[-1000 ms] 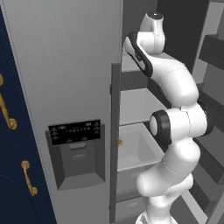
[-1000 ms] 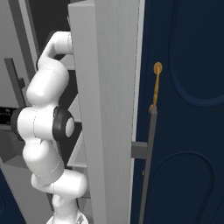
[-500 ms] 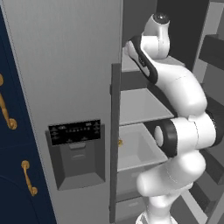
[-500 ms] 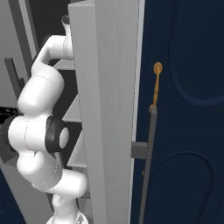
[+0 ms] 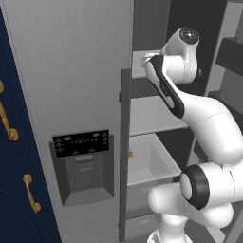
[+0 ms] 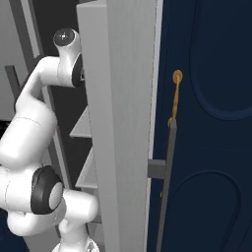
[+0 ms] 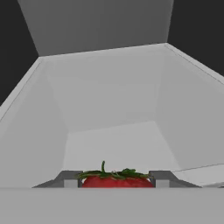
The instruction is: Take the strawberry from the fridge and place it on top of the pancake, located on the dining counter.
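Hand view shows the small red green-topped strawberry (image 7: 116, 179) squarely between the dark two-finger gripper (image 7: 116, 180) tips, jaws narrowed against its sides, above the pale grey fridge bin (image 7: 109, 109).

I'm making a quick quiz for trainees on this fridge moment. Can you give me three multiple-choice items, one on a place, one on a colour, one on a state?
1. Where does the strawberry sit?
A. Between the end effector's fingertips, in front of a grey fridge bin
B. On a blue cabinet handle
C. In the dispenser recess

2. What colour are the cabinet handles beside the fridge?
A. Black
B. Gold
C. White

3. In what state is the fridge's right-hand compartment?
A. Open, with the arm reaching in
B. Closed
C. Open, with nothing reaching in

Answers:
1 A: in the hand view the red fruit lies between the two fingertips, with the bin beyond it.
2 B: the left base view shows gold handles on the navy cabinet.
3 A: the shelves are exposed and the arm extends among them.
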You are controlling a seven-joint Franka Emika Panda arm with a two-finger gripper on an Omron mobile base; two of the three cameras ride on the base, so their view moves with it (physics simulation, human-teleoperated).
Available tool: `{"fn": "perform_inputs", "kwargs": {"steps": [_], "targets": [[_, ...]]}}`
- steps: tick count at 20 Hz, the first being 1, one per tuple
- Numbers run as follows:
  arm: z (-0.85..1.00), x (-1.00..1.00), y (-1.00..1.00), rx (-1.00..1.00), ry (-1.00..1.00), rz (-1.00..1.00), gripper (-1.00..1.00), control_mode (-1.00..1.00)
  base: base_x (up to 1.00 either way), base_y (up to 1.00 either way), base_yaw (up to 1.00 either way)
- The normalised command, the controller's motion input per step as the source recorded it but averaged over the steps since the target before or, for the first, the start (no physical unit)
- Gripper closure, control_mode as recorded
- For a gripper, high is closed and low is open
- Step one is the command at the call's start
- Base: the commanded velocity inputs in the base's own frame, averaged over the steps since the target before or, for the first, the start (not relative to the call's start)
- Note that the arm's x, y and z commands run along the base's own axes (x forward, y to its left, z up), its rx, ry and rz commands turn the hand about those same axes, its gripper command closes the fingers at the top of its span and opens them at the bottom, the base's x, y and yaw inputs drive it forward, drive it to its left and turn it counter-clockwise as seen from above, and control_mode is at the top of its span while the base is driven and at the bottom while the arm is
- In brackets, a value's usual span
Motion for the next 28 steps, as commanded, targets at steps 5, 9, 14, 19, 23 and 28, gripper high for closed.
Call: {"fn": "perform_inputs", "kwargs": {"steps": [5,9,14,19,23,28], "targets": [[0.1,-1.0,0.0,0.0,0.01,0.0,1.0,-1.0,0.0,0.0,0.0],[0.0,-1.0,0.0,0.0,0.11,0.0,1.0,-1.0,0.0,0.0,0.0],[-0.14,-1.0,0.0,0.0,0.03,0.0,1.0,-1.0,0.0,0.0,0.0],[-0.48,-0.98,0.03,-0.01,0.03,0.0,1.0,-1.0,0.0,0.0,0.0],[-0.91,-0.61,0.1,-0.05,0.02,0.0,1.0,-1.0,0.0,0.0,0.0],[-0.39,-0.18,0.07,-0.01,0.01,0.0,1.0,-1.0,0.0,0.0,0.0]]}}
